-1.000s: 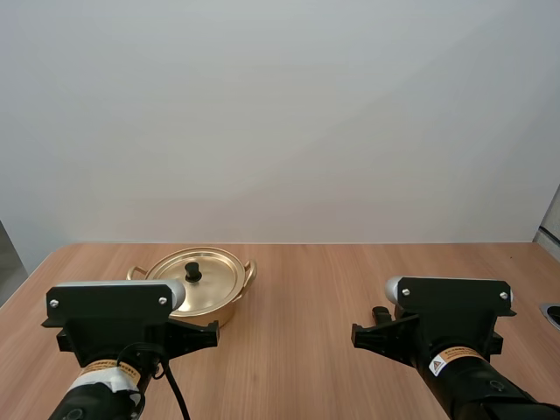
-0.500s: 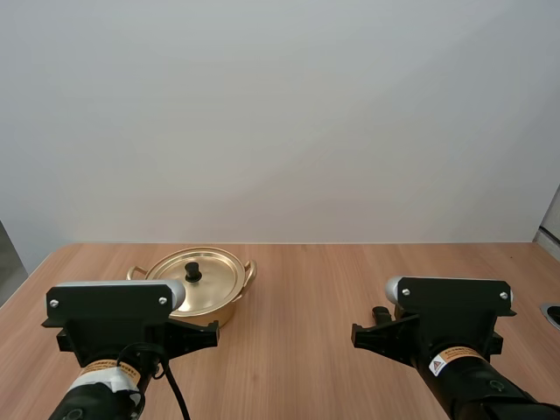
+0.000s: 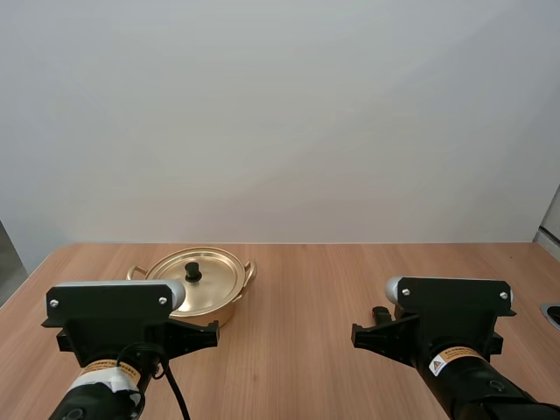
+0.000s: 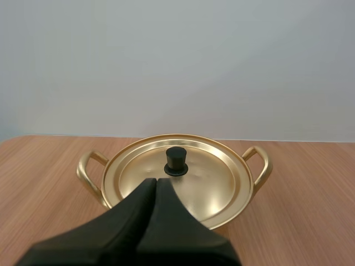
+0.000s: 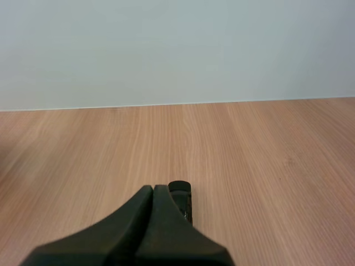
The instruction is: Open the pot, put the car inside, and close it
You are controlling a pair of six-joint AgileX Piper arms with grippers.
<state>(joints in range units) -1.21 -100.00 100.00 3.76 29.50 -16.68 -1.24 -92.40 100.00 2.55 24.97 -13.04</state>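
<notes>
A golden pot (image 3: 199,282) with two side handles stands on the table left of centre, and its lid (image 4: 177,173) with a black knob (image 4: 176,160) rests on it. My left gripper (image 4: 156,184) is shut on nothing, its tip held up above the table and just short of the pot's near rim. My right gripper (image 5: 154,190) is also shut, its fingers lying together as one wedge. A small black thing (image 5: 181,195), which may be the car, lies on the wood just past that tip and a little to its right; it also shows beside the right arm (image 3: 381,312).
The wooden table (image 3: 315,289) runs wide between the two arms and behind the pot. Its back edge meets a plain pale wall. A dark object (image 3: 553,313) sits at the table's far right edge.
</notes>
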